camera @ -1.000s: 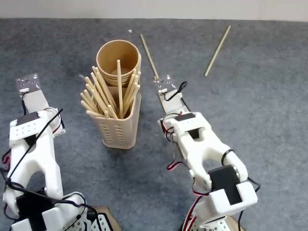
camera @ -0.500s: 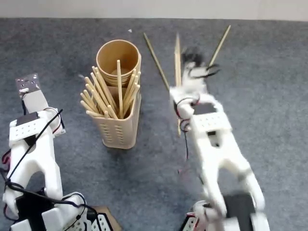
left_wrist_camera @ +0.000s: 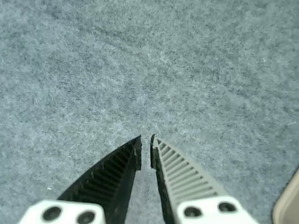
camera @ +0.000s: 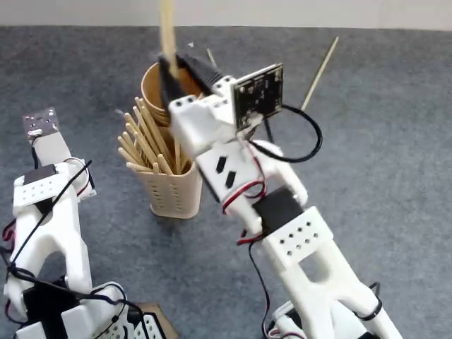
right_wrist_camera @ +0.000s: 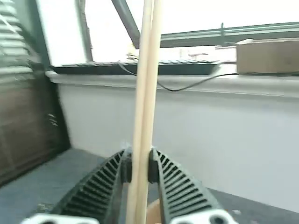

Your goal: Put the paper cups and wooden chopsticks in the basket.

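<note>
Two chopsticks [camera: 167, 28] upright, pinched in R gripper [right_wrist_camera: 138, 164] over paper cups [camera: 149, 92] in basket [camera: 173, 195]; L gripper [left_wrist_camera: 145, 147] nearly closed, empty, at basket's 9 o'clock.

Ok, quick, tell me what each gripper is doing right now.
Left gripper: closed, holding nothing.
Right gripper: closed on two wooden chopsticks, held upright.
</note>
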